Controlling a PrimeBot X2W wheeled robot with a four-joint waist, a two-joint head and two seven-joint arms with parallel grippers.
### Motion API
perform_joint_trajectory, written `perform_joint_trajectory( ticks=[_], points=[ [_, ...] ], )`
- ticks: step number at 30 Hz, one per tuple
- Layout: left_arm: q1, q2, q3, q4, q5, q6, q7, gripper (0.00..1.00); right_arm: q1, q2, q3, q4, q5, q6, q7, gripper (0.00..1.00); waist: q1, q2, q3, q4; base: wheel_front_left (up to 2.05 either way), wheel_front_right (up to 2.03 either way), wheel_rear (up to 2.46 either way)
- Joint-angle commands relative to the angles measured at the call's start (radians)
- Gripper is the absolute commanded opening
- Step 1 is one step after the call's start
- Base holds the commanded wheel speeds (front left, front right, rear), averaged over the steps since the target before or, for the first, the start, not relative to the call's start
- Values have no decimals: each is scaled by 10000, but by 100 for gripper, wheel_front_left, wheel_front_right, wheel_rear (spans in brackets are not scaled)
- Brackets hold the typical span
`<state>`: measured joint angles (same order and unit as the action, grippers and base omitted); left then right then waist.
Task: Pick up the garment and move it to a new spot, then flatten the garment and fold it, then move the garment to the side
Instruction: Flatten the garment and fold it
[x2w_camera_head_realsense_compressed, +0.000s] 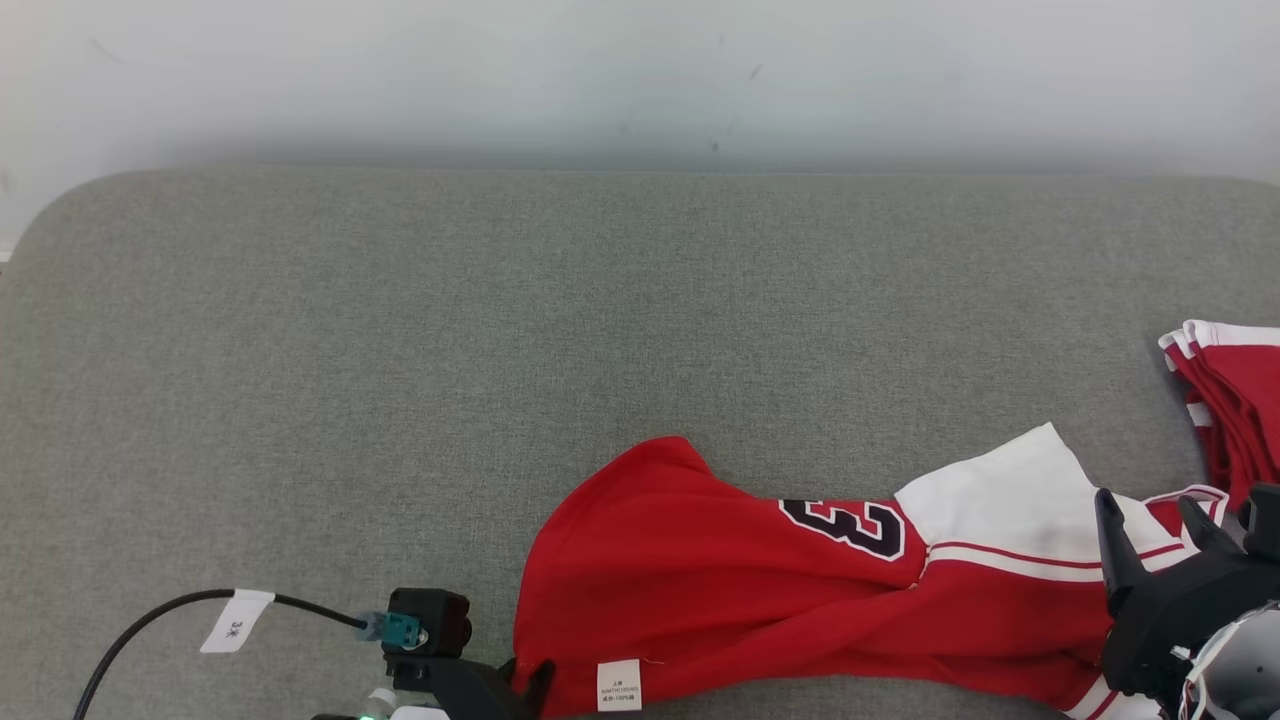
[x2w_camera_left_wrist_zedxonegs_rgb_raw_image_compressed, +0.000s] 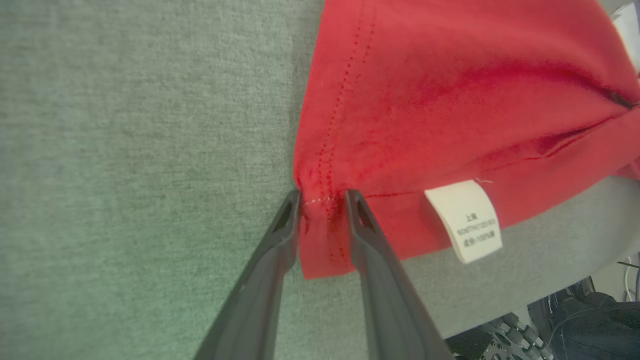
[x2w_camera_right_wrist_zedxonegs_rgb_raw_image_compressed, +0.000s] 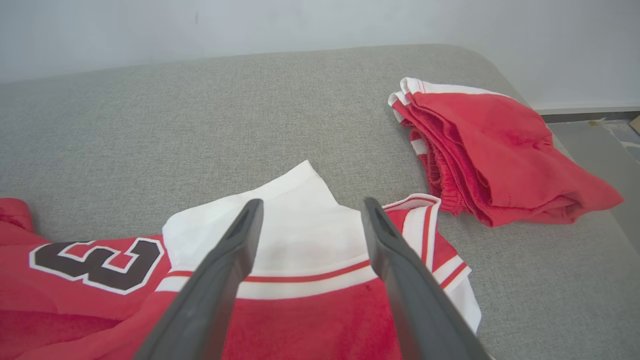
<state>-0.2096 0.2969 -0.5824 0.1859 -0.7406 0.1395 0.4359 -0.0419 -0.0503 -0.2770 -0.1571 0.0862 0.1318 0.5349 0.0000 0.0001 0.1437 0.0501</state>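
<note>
- Grey fabric-covered desk: carries the work.
- Red-and-white soft jersey with black numeral: lies crumpled along the near edge, right of centre. Judged light, limp and not slippery; best taken by the hem corners.
- Left gripper: jaws closing on the jersey's red hem corner.
- Right gripper: jaws released, above the white panel.

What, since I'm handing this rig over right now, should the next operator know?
Left tool: fingers straddle the garment's hem corner; firm grip unclear.
Right tool: open, over its white panel.
Garment: crumpled at the near edge of the grey pad; a folded red piece lies to its right.
Done: nothing yet.
To do: lift, move, flatten, fold, set aside.
</note>
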Motion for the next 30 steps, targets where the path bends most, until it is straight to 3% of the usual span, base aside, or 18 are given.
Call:
perform_joint_trajectory(
  ticks=[1,4,5,7,8,9,11,12,14,15,16,30],
  points=[
    [-131,-36,-66,95,62,-31,6,49,-105,0,31,13,-78,-26,4,100,0,-1,7,28,0,0,0],
    [-159,-28,-91,177,130,38,-31,47,-142,0,88,52,-105,-26,30,100,0,-1,-4,37,0,0,0],
    [-164,-34,-99,204,139,49,-63,41,-160,-3,122,74,-121,-26,42,100,0,-1,-12,34,0,0,0],
    [-190,-56,-98,226,170,41,-161,12,-215,-3,230,134,-185,-26,75,100,0,-1,-35,17,0,0,0],
    [-192,-61,-71,234,190,63,-227,7,-251,-2,268,178,-254,-26,118,100,0,-1,-44,5,0,0,0],
    [-186,-57,-48,259,196,88,-277,10,-326,-2,279,247,-328,-26,182,100,0,-1,-57,-7,0,0,0],
    [-175,-48,-13,282,201,107,-317,29,-466,-2,351,399,-551,-26,359,100,0,-1,-77,-33,0,0,0],
    [-172,-42,-15,286,198,125,-325,29,-570,-2,382,523,-669,-26,487,100,0,-1,-74,-41,0,0,0],
    [-165,-14,-47,294,193,141,-262,23,-806,-26,429,826,-825,-26,778,100,0,-1,-61,-58,0,0,0],
    [-162,-4,-60,286,185,141,-233,4,-933,-91,454,1024,-852,-26,951,100,0,-1,-45,-64,0,0,0],
    [-165,8,-67,275,178,148,-222,0,-1089,-232,486,1238,-901,-26,1118,100,0,-1,-18,-63,0,0,0],
    [-467,1,-218,19,264,79,-139,0,-4299,-1949,1238,5502,-516,-26,1482,100,0,-1,844,177,0,0,0]
  ],
)
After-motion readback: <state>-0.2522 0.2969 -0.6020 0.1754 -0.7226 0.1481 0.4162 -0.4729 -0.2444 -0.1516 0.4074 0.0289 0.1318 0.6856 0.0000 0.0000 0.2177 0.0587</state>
